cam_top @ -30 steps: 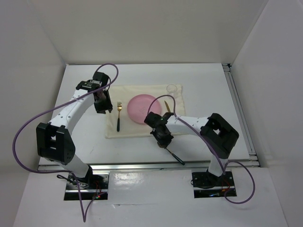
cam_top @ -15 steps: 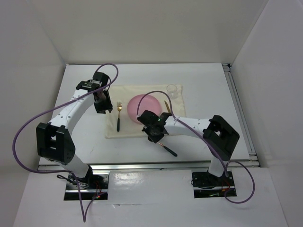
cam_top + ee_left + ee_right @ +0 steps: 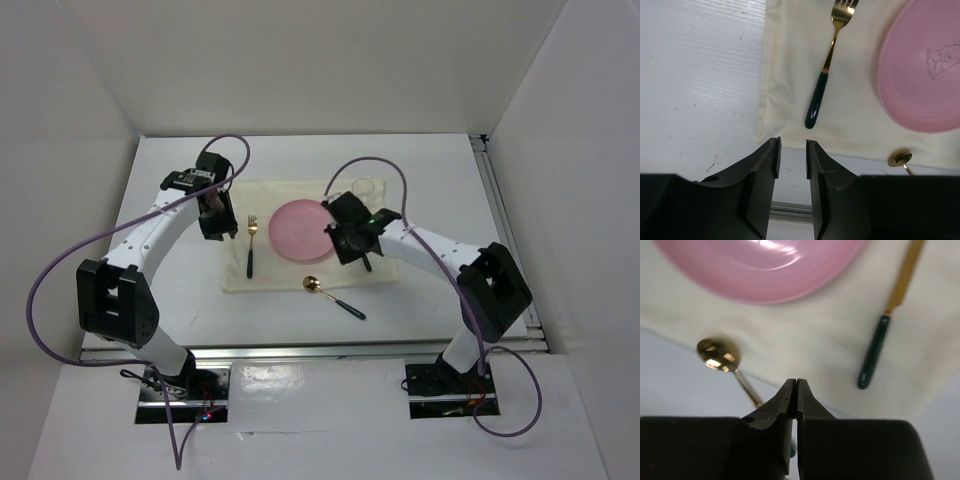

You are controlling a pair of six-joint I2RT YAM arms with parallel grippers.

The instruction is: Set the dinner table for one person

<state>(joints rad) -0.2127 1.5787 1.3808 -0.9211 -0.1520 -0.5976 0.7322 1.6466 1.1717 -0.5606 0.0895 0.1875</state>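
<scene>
top view: dinner table (image 3: pixel 440 160) fills the floor of a white box, arms bolted at its near edge. cream placemat (image 3: pixel 280 192) sits mid-table w/ pink plate (image 3: pixel 300 228) on it, fork (image 3: pixel 251 247) left of plate, glass (image 3: pixel 367 187) at mat's far right corner. spoon (image 3: pixel 335 298) lies slanted at mat's near edge, handle out on bare table. left gripper (image 3: pixel 214 225) hangs by mat's left edge, near the fork. right gripper (image 3: pixel 355 250) is over the mat, just right of plate.

the table looks heavy, stiff & fixed: prob nothing to grab, just the surface to set on. top looks smooth, so cutlery could skid. spoon seems the loose item: thin, hard, slick, best taken across the dark handle.

room: bare strips left, right & far of mat. rail (image 3: pixel 505 230) runs along the right edge, walls (image 3: pixel 300 60) close on 3 sides.

left wrist: jaws part-open, nothing between. fork lies on the mat ahead.

right wrist: jaws closed tip to tip, empty. knife (image 3: pixel 887 315) on mat to the right. spoon bowl to the left at mat's hem, can't tell if it overlaps.
</scene>
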